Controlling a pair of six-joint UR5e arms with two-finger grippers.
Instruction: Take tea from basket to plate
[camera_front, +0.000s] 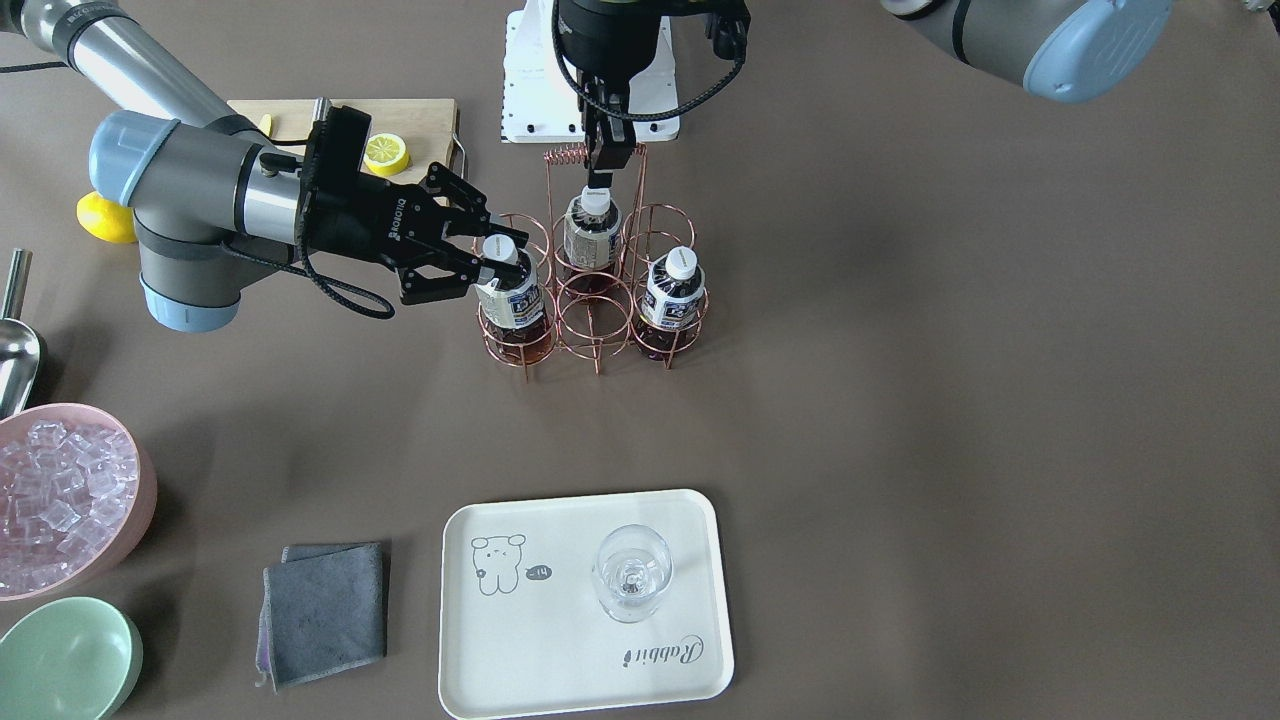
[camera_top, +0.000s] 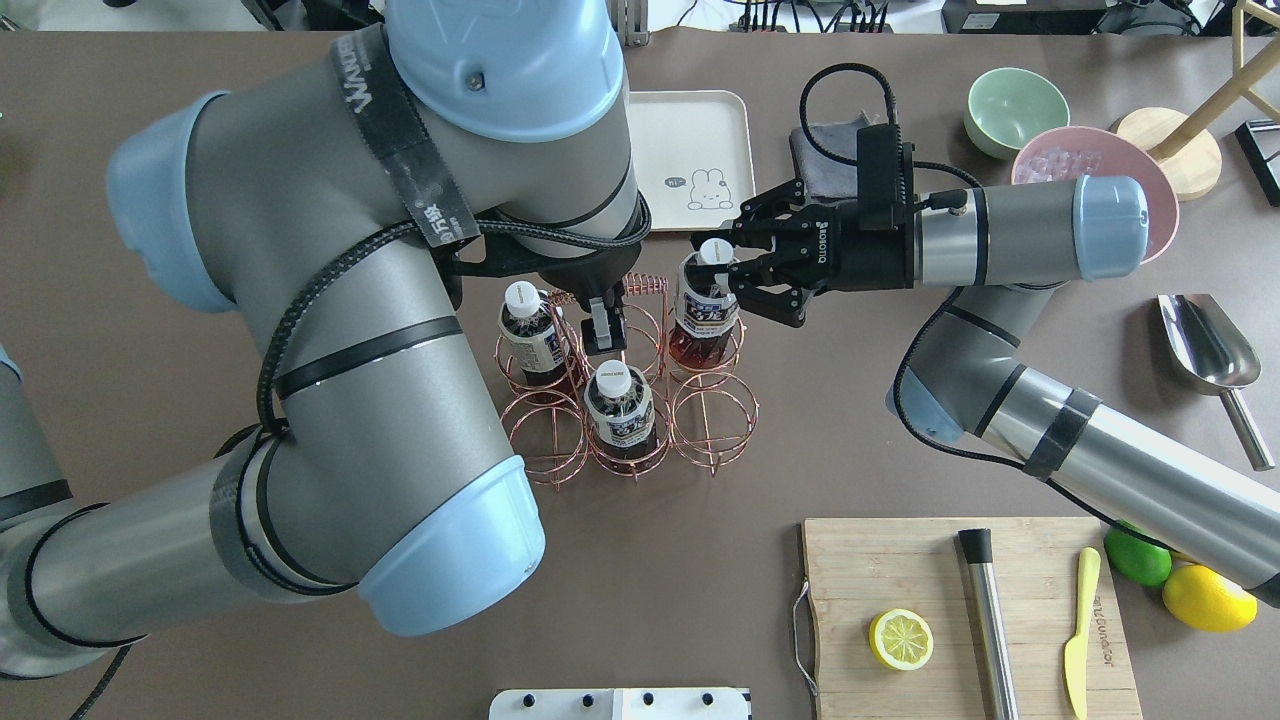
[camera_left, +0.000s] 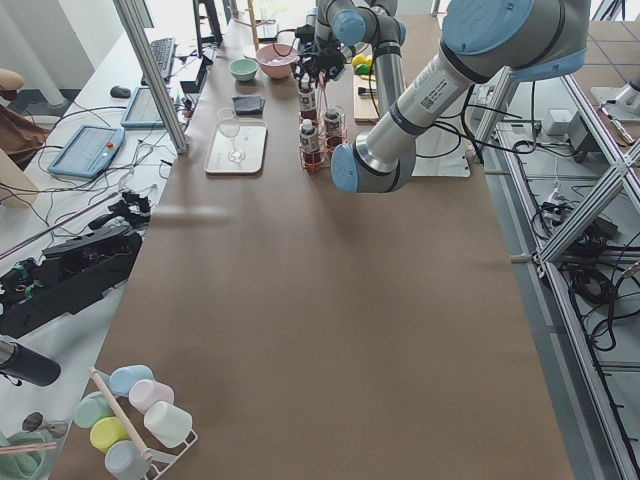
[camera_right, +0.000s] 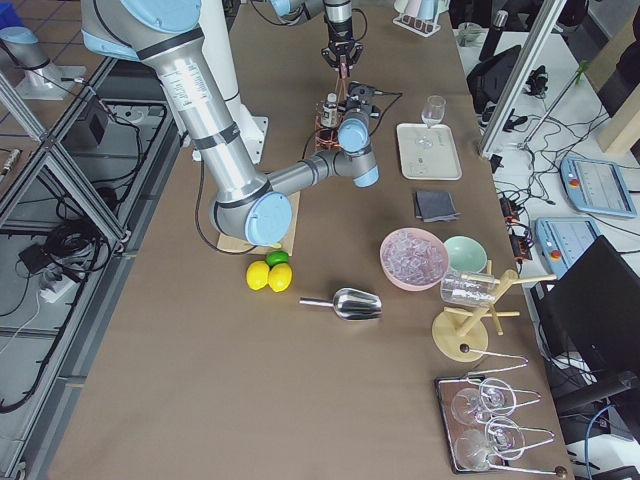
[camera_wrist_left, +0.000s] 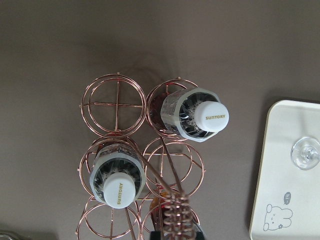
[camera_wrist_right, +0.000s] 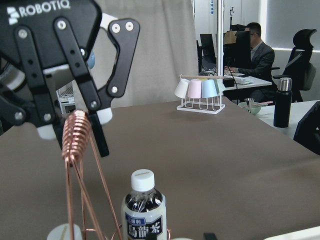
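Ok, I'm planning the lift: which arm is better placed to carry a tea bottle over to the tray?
Right. The right gripper appears closed on a bottle in the basket, while the left gripper is up at the basket's handle.

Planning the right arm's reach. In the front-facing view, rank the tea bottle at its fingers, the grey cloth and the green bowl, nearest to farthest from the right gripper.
1. tea bottle, between the fingers of the right gripper.
2. grey cloth, toward the view's bottom.
3. green bowl, bottom-left corner.
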